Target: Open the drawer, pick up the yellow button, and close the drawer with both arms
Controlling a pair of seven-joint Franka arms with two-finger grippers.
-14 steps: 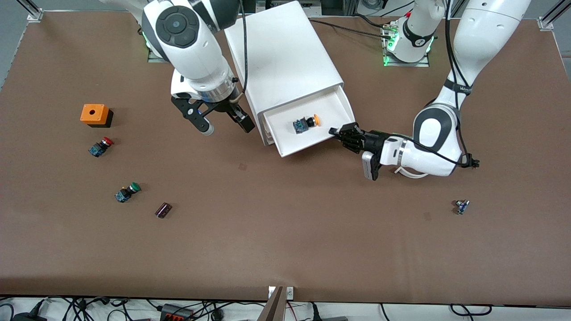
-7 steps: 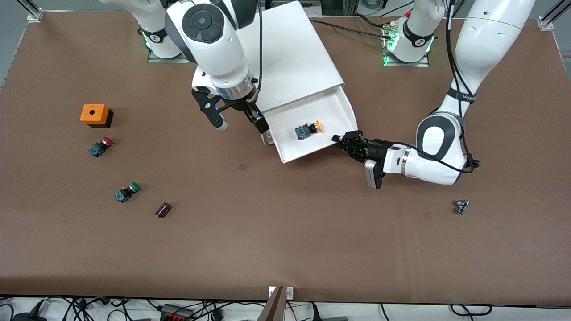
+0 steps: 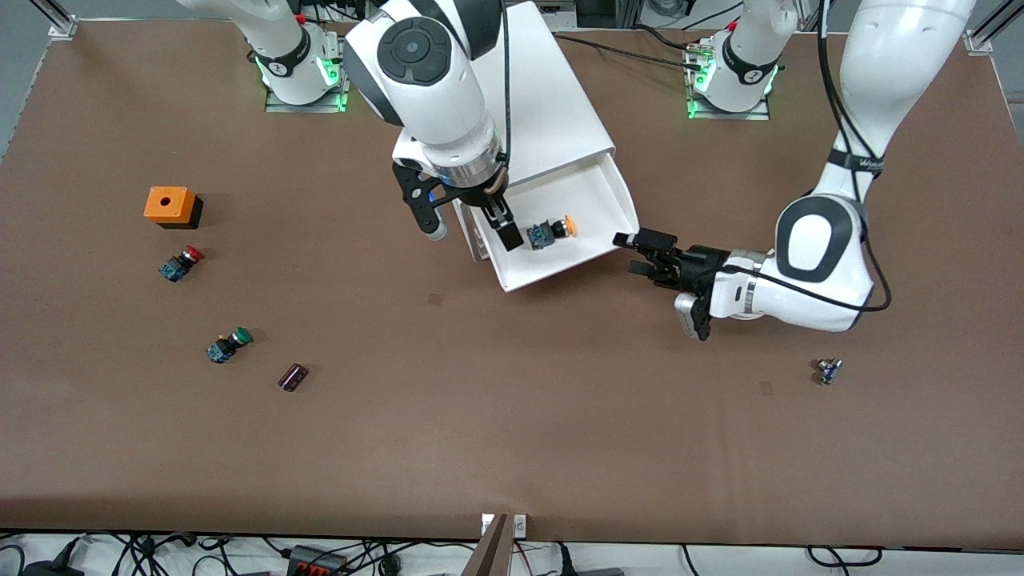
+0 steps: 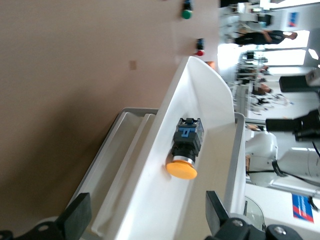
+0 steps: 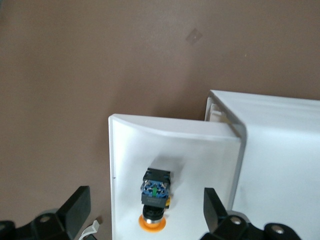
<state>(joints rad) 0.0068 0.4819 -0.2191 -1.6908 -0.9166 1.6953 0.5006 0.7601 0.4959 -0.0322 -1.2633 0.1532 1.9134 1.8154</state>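
The top drawer [image 3: 592, 200] of the white cabinet [image 3: 512, 104] stands pulled out. The orange-capped button [image 3: 549, 233] lies on its side on the drawer floor. My right gripper [image 3: 472, 237] hangs open over the drawer's edge; one finger is beside the button and the other is hidden behind that finger. In the right wrist view the button [image 5: 155, 192] lies between the open fingers of that gripper [image 5: 145, 210]. My left gripper [image 3: 632, 254] is open and empty, a short gap off the drawer's front corner. The left wrist view shows its gripper [image 4: 146, 220], the drawer [image 4: 200, 85] and the button [image 4: 186, 147].
An orange box [image 3: 170, 206], a red-capped button [image 3: 181, 263], a green-capped button [image 3: 228, 346] and a small dark block [image 3: 293, 377] lie toward the right arm's end. A small part [image 3: 828, 370] lies toward the left arm's end.
The drawer came a little farther out. My left gripper then drew back from its front. My right gripper moved from beside the cabinet to over the drawer, next to the button.
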